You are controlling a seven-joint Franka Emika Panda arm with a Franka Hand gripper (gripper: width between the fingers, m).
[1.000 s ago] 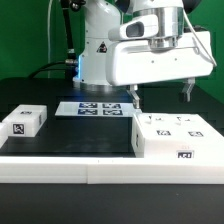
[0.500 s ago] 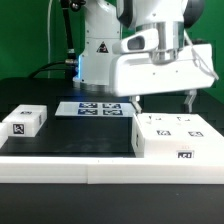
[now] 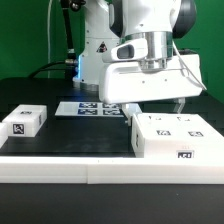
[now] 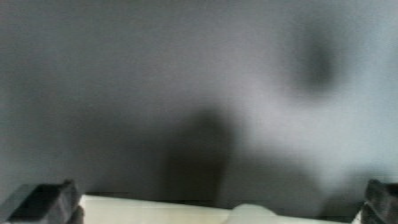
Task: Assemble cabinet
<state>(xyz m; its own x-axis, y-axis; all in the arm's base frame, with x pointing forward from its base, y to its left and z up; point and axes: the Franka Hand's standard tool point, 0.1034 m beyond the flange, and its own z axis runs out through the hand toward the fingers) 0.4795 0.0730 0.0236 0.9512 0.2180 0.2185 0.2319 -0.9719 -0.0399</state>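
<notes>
Black tabletop [image 3: 70, 138]. The two-finger pincer [image 3: 155, 106] hangs with its jaws spread wide, holding nothing. The large white plastic box-shaped cabinet body [image 3: 176, 138] sits just in front of it. A smaller white tagged block [image 3: 25, 122] lies well apart.

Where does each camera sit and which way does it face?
Exterior view: off the arm, low by the table's front edge, facing the robot base; shows the arm, the open gripper, the cabinet box, a small block, the marker board.
Wrist view: on the wrist, looking out between the fingertips at a blurred dark surface.
Shared: the gripper, and probably the box's white edge.
</notes>
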